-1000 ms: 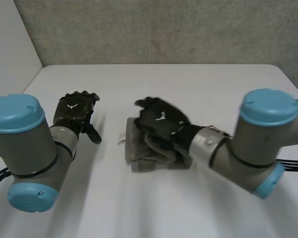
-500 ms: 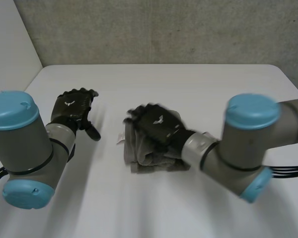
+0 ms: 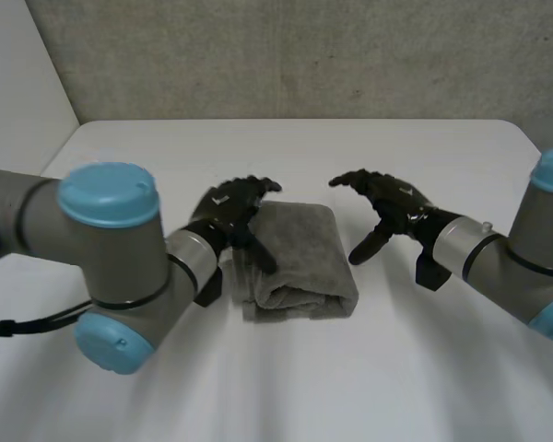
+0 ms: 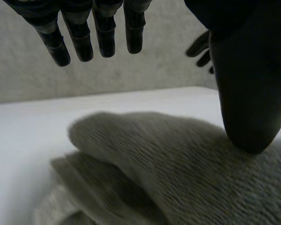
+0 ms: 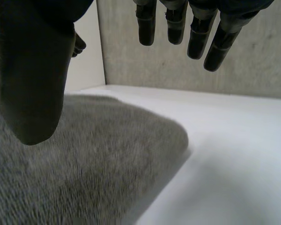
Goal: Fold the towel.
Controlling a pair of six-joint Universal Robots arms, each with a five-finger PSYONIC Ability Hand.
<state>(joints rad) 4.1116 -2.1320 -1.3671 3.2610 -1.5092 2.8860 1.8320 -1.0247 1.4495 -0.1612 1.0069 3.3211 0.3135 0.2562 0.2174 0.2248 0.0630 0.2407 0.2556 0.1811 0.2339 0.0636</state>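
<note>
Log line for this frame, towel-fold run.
towel: folded | left hand: open, at towel's left edge | right hand: open, beside towel's right edge

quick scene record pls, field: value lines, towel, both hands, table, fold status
towel: grey towel, folded into a thick bundle, stacked layers showing at its near edge
table: white table, with the towel lying near its middle
left hand: left hand at the towel's left edge, fingers straight, thumb low over the cloth; contact cannot be told
right hand: right hand apart from the towel's right side, above the table, fingers relaxed, holding nothing
fold status: towel lies folded, neither hand grips it
</note>
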